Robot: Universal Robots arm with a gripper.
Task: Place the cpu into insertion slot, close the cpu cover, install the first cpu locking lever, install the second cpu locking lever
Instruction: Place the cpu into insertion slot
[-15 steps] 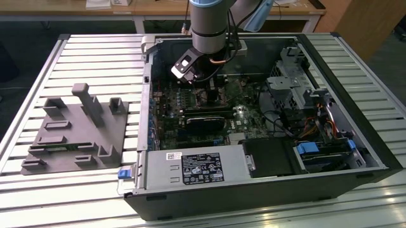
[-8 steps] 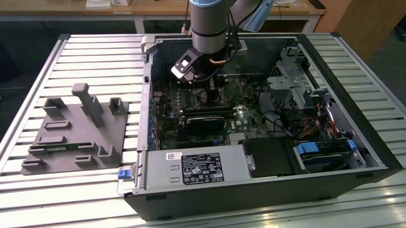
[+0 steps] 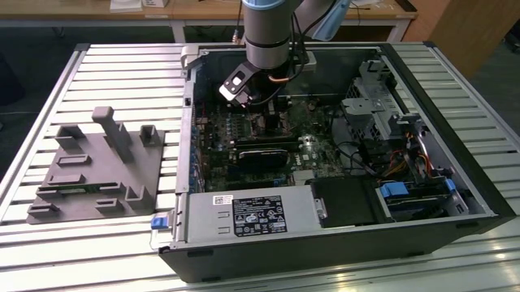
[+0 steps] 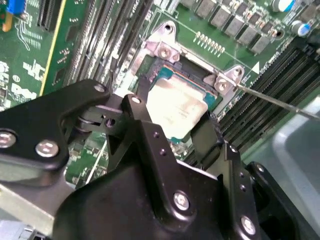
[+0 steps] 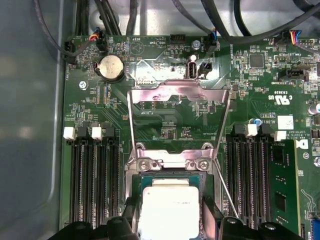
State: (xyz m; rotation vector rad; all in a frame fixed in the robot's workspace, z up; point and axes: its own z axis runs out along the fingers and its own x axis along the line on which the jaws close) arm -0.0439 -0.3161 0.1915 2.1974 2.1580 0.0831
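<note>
The arm (image 3: 268, 30) is reached down into an open case (image 3: 455, 182) laid on the slatted tabletop (image 3: 122, 67), and a grey fixture (image 3: 97, 164) is seen on the exterior view's left. In both wrist views the tool (image 4: 172, 117) (image 5: 170, 220) is set wide open about the cpu (image 4: 180, 102) (image 5: 167, 207), with a black finger (image 4: 140, 107) by one edge and another at the opposite edge, so the chip is not gripped. The cpu sits at the slot (image 4: 192, 76) (image 5: 170, 176), pale face up; whether it is fully seated cannot be told. The cover (image 5: 180, 92) is swung open, away from the slot, with the green board (image 5: 165, 125) seen through its cut-out. A thin lever (image 4: 280, 102) (image 5: 225, 192) is left unlatched just beside the slot.
</note>
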